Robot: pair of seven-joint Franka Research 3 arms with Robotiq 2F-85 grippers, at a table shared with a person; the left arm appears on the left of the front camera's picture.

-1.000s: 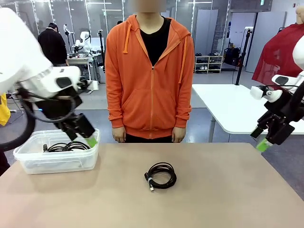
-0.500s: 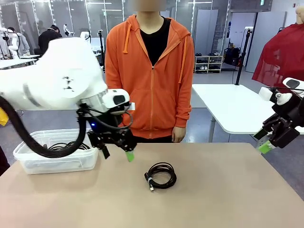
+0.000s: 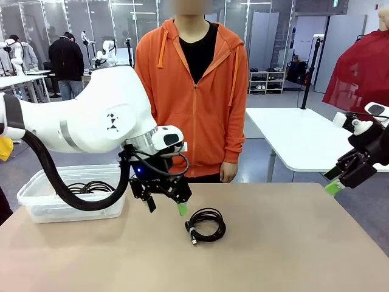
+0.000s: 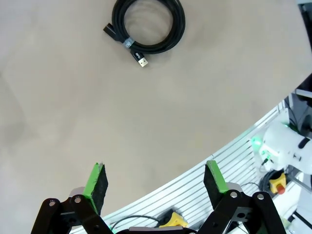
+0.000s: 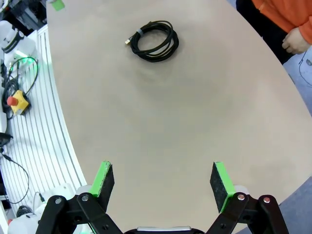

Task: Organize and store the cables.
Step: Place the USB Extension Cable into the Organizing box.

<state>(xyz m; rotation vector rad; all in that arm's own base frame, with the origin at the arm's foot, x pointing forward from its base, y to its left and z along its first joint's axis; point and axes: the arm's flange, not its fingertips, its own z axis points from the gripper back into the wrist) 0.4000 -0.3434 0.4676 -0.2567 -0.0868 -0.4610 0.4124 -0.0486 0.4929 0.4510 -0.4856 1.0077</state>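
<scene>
Front view: one coiled cable (image 3: pixel 206 224) flat on the tan worktop (image 3: pixel 273 255), near the middle, plug end toward the robot's side. Left tool (image 3: pixel 167 205) just left of that coil and above the surface, fingers spread, nothing between them. Clear plastic bin (image 3: pixel 36 204) at the worktop's left edge, more black cables (image 3: pixel 91 187) inside, partly masked by the left arm's thick hose, so count probably two or more but hard to tell. Person in an orange hoodie (image 3: pixel 191 97) at the far side, hands down at the sides, clear of the worktop. Right tool (image 3: pixel 340 181) off past the right edge, only one green pad plain here.

Left wrist view: left tool (image 4: pixel 156 183) wide open, both green pads well apart, empty; same coil (image 4: pixel 148 25) near the top edge, top of its loop cut off, bare worktop between.

Right wrist view: right tool (image 5: pixel 163 181) likewise open and empty, coil (image 5: pixel 155 40) well ahead, a person's hand (image 5: pixel 296 41) at the upper right, a red button box (image 5: pixel 16 103) off the worktop at left.
</scene>
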